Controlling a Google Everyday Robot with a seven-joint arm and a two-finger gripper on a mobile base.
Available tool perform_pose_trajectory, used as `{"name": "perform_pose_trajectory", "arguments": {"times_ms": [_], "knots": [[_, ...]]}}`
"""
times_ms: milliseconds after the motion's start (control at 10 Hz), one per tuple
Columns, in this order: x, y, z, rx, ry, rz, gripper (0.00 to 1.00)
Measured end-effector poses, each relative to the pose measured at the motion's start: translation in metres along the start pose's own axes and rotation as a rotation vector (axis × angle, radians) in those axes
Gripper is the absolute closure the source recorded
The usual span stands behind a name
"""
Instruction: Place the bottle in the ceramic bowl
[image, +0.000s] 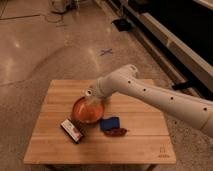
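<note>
Gripper releases bottle over ceramic bowl.

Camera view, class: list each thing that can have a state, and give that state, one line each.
gripper: over the far rim of the bowl, letting go of the bottle
bottle: above the bowl's far rim, cap up, not yet set down
ceramic bowl: upright on the table
blue packet: lying flat
snack bar: lying flat
wooden table: level

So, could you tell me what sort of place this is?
Probably a lab or test hall: polished concrete floor with a blue tape cross, a small wooden table, and the gripper over the ceramic bowl.
</note>
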Motion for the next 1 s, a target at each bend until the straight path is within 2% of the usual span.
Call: {"name": "perform_pose_trajectory", "arguments": {"times_ms": [100,300,400,500,800,1000], "knots": [[-0.003,-0.001,0.009,-0.005,0.003,-0.016,0.2],[-0.008,-0.001,0.027,-0.014,0.01,-0.047,0.2],[-0.01,-0.003,0.034,-0.009,0.013,-0.062,0.2],[-0.002,-0.006,0.039,0.008,0.029,-0.076,0.2],[0.026,-0.007,0.039,0.037,0.07,-0.077,0.2],[0.048,-0.006,0.024,0.059,0.094,-0.054,0.2]]}}
